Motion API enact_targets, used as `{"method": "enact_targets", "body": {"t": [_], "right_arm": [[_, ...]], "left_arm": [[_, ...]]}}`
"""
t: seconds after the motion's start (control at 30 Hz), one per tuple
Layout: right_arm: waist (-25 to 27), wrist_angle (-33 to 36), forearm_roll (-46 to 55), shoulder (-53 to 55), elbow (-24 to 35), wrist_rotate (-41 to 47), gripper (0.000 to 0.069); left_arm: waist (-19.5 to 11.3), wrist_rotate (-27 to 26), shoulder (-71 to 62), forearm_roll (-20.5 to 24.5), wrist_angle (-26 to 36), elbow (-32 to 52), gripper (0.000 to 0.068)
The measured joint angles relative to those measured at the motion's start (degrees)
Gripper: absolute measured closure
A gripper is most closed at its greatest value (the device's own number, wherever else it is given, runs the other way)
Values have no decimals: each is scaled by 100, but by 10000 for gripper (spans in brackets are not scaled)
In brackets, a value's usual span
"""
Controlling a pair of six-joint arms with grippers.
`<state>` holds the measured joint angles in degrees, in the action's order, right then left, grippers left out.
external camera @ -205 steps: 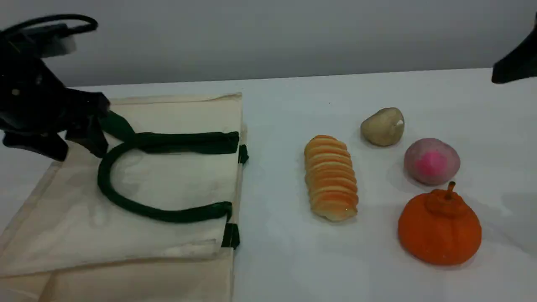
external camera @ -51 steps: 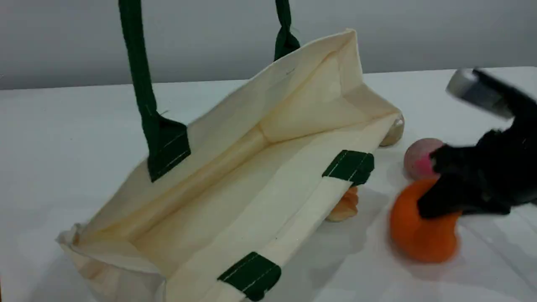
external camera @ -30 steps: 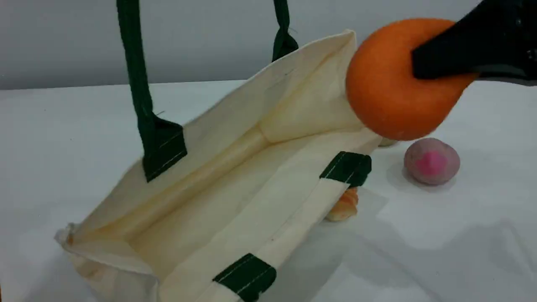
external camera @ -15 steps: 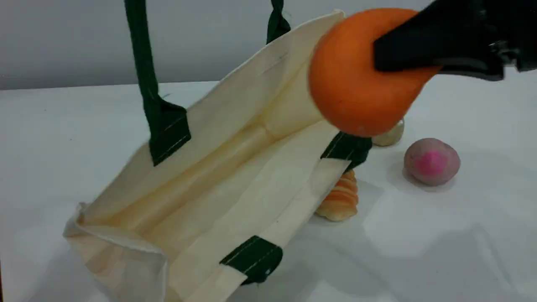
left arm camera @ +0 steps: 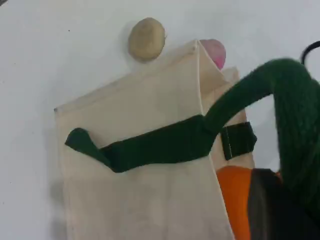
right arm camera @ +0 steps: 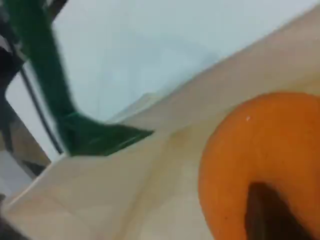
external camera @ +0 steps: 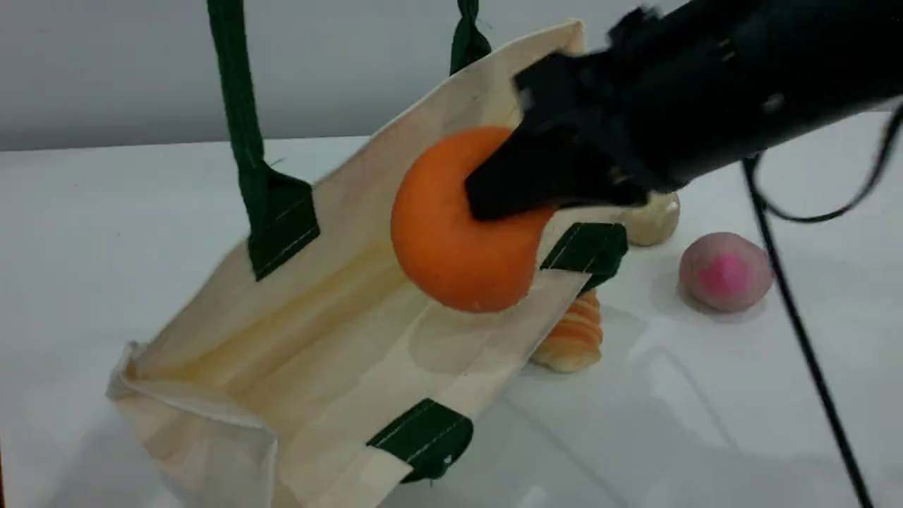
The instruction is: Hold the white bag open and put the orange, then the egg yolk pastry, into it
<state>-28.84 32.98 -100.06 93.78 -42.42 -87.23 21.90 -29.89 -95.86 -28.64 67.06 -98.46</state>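
The white bag (external camera: 317, 331) hangs tilted with its mouth wide. Its dark green handle (external camera: 240, 127) runs taut up out of the scene view. My left gripper does not show there; in the left wrist view the thick green handle (left arm camera: 295, 115) passes close by the camera, held from above. My right gripper (external camera: 494, 197) is shut on the orange (external camera: 444, 240), which hangs in the bag's mouth, just above the inner wall. The right wrist view shows the orange (right arm camera: 250, 145) over the cream lining (right arm camera: 100, 200). The egg yolk pastry (external camera: 656, 219) sits on the table behind the bag's right corner, half hidden.
A pinkish dome with a hot-pink centre (external camera: 726, 271) lies right of the bag. The ridged golden bread roll (external camera: 575, 335) pokes out from under the bag's near rim. My right arm's black cable (external camera: 797, 317) slants down across the right side of the table.
My right gripper has carried the orange left and down, from above the bag's right rim into its open mouth. The bag has been lifted to hang from its handles.
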Motion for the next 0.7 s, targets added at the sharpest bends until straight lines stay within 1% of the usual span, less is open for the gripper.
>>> {"method": "enact_targets", "body": {"t": [0.23, 0.4, 0.5, 0.57, 0.7], "right_arm": [[-201, -9, 13, 992, -684, 11, 648], [-382, 54, 13, 1485, -1094, 13, 648], [-525, -122, 12, 1704, -1323, 13, 648], [-610, -365, 12, 1830, -1457, 48, 648], [-617, -748, -9, 1957, -1585, 131, 648]], "left_arm": [[0, 33, 0, 0, 0, 0, 617], [0, 40, 0, -61, -6, 0, 617], [0, 40, 0, -175, -6, 0, 617], [0, 40, 0, -179, -6, 0, 617], [0, 40, 0, -179, -6, 0, 617]]}}
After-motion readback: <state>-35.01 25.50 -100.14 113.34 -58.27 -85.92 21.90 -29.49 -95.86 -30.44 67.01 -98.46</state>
